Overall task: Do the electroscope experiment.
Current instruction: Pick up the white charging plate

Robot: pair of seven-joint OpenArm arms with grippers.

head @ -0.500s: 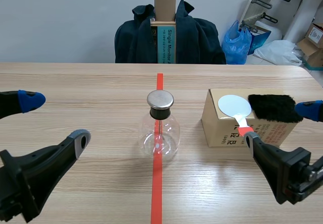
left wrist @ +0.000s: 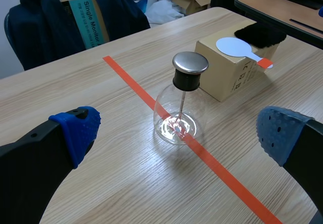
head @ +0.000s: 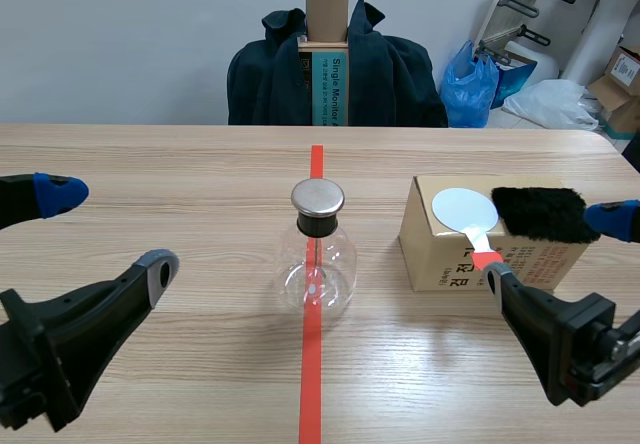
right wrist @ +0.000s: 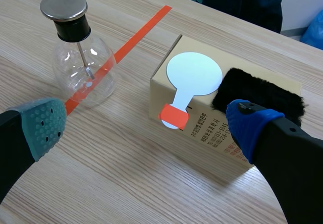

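Observation:
A glass flask electroscope (head: 316, 264) (left wrist: 181, 110) (right wrist: 83, 65) with a metal cap and black stopper stands on the orange tape line at mid-table. To its right a cardboard box (head: 440, 254) (left wrist: 224, 80) (right wrist: 202, 120) carries a pale round paddle with a red handle tip (head: 465, 212) (left wrist: 236, 47) (right wrist: 192, 77) and a black fur pad (head: 538, 213) (left wrist: 260, 34) (right wrist: 260, 95). My left gripper (head: 105, 234) (left wrist: 174, 133) is open, low at the left, with the flask ahead of it. My right gripper (head: 560, 249) (right wrist: 146, 120) is open beside the box, holding nothing.
A chair draped with a dark jacket (head: 335, 69) and holding a boxed item stands across the table. Bags and boxes (head: 540, 89) lie on the floor at the back right. The table's far edge (head: 150, 127) runs behind the flask.
My left gripper has shifted slightly; the flask, box, paddle and fur pad have not moved.

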